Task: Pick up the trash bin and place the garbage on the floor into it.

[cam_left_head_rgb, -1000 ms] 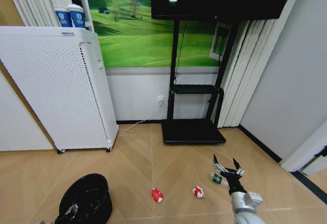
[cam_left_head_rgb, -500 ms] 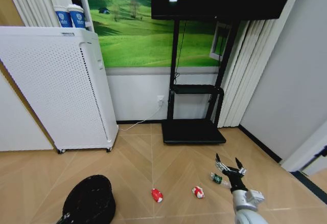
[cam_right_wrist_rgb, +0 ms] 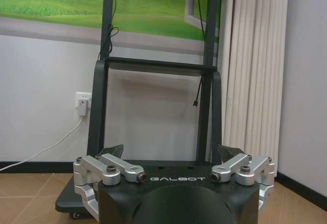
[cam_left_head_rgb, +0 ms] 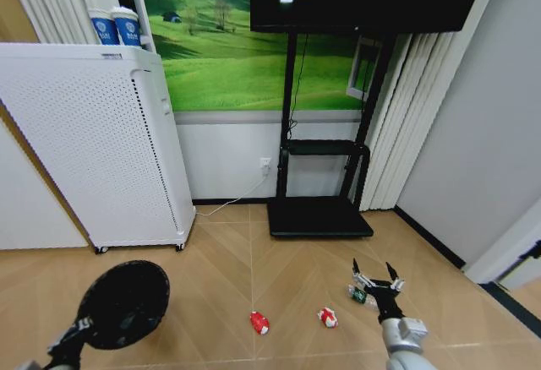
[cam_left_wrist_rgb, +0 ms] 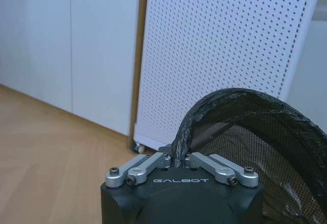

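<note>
Fingers of the left gripper (cam_left_wrist_rgb: 175, 157) clamp the trash bin (cam_left_head_rgb: 122, 304) rim, bin lifted and tipped. Right gripper (cam_left_head_rgb: 373, 277) hovers spread wide, empty, above the green-and-white garbage (cam_left_head_rgb: 360, 295).

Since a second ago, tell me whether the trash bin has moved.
Yes. The trash bin, gripped at its rim by the left tool, has been lifted and tilted, shifting left and nearer the white perforated cabinet, which stayed put.

head: high, looking down the room | left wrist: close behind trash bin (cam_left_wrist_rgb: 245, 132), faces perforated cabinet (cam_left_wrist_rgb: 219, 55), shared with head | right wrist: low, faces TV stand (cam_right_wrist_rgb: 153, 111), shared with head
</note>
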### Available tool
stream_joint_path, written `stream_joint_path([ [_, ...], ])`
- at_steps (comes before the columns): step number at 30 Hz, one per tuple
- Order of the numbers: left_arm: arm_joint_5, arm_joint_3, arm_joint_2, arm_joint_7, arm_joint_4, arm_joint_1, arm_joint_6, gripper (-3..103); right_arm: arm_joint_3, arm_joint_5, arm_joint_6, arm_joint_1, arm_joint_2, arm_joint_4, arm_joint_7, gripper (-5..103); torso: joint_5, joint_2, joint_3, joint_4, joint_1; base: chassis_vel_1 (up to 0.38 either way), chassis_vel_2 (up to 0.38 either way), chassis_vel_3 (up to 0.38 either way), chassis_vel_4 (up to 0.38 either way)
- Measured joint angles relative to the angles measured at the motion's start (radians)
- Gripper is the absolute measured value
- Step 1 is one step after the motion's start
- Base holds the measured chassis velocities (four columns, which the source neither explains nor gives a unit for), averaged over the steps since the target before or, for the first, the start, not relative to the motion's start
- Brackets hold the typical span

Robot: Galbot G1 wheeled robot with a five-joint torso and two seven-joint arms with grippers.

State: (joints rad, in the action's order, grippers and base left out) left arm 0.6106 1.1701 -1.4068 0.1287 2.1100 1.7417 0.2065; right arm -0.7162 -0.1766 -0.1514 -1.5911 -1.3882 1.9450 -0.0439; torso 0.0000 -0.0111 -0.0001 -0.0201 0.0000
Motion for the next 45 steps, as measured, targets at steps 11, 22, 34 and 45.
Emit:
stream_joint_path([
  [11,-0.027,-0.007,-0.061,-0.013,-0.005,0.042,-0.024,4,0.053,0.052,-0.04,-0.029,-0.039,-0.022,-0.013,100,0.0,0.0,0.0,-0.0001,0.0,0.099,0.097,-0.092,-0.097],
  [22,-0.043,-0.035,-0.077,-0.019,0.002,0.049,-0.028,4,0.086,0.07,-0.06,-0.019,-0.045,-0.063,-0.017,100,-0.0005,0.0,0.0,0.0,0.0,0.258,0.246,-0.237,-0.26],
  [34,-0.05,-0.047,-0.082,-0.025,-0.01,0.041,-0.033,4,0.154,0.175,-0.002,0.041,0.051,-0.295,0.143,100,0.0004,0.0,0.0,0.0007,0.0,0.169,0.131,-0.12,-0.164],
  [45,-0.049,-0.042,-0.086,-0.037,-0.019,0.045,-0.042,4,0.247,0.237,0.024,0.141,0.069,-0.532,0.208,100,0.0,0.0,0.0,0.0002,0.0,-0.029,-0.025,0.037,0.017],
])
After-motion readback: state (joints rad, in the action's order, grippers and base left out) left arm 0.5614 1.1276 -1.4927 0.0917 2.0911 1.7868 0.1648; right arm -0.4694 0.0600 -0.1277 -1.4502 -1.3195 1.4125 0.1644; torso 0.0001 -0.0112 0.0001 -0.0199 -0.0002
